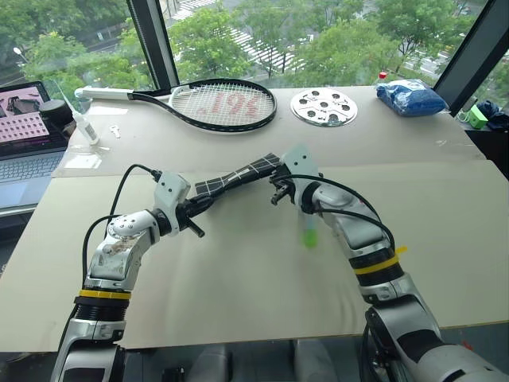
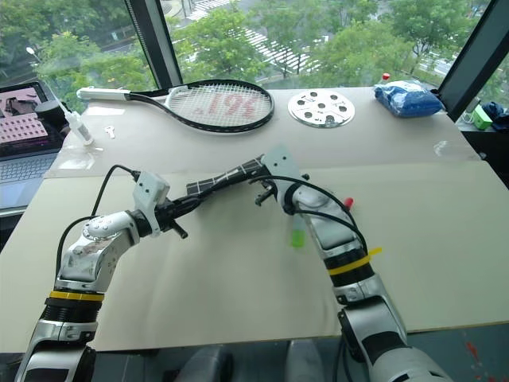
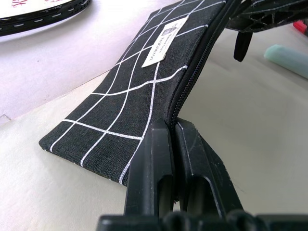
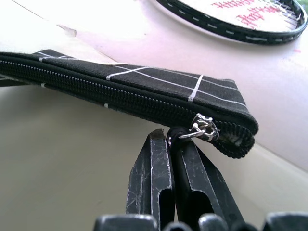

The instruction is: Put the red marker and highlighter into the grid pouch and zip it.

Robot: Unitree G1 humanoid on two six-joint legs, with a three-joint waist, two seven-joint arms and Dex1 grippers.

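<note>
The grid pouch, black with white lines and a white label, hangs level above the table between my two grippers. My left gripper is shut on its near end at the zipper edge. At the far end, my right gripper is shut on the black cord of the zipper pull. The zipper teeth look closed along the length I see. Under my right forearm the green highlighter lies on the table. A red tip of the red marker shows just beyond that forearm.
A tennis racket, a round perforated metal disc and a blue bag lie at the table's far side. A laptop and a white tube sit at the far left. A small green object lies at the right edge.
</note>
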